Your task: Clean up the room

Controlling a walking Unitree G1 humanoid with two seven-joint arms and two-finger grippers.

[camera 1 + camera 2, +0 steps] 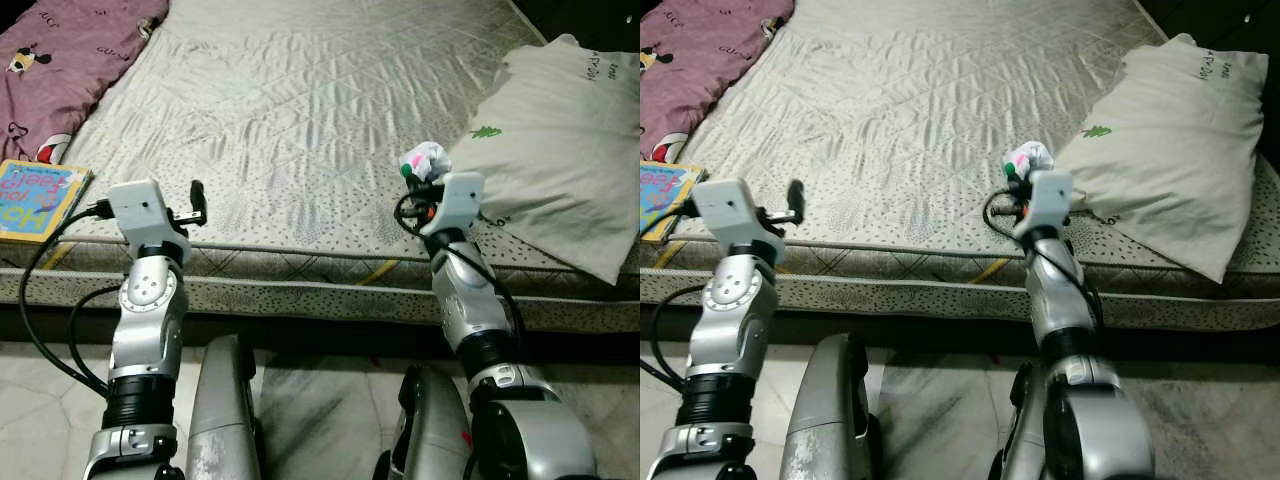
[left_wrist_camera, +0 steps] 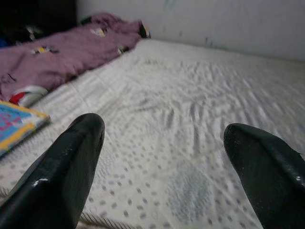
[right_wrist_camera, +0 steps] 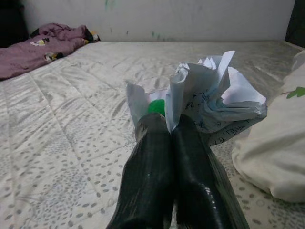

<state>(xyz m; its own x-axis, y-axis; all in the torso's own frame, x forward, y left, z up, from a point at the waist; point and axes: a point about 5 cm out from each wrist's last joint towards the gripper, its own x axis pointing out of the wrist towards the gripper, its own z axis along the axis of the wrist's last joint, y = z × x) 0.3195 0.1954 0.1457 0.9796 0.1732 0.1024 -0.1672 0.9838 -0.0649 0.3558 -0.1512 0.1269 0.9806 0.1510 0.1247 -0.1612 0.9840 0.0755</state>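
Grippers over our mattress (image 1: 300, 120): right gripper (image 3: 169, 129) pinches crumpled paper (image 3: 214, 102); left gripper (image 2: 162, 143) spread wide, empty.

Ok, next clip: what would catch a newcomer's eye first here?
The crumpled paper, pinched by the right gripper above the mattress, beside the white pillow. Next, the left gripper, open over the mattress near its front edge. Then the colourful book by the purple blanket at the robot's far left.
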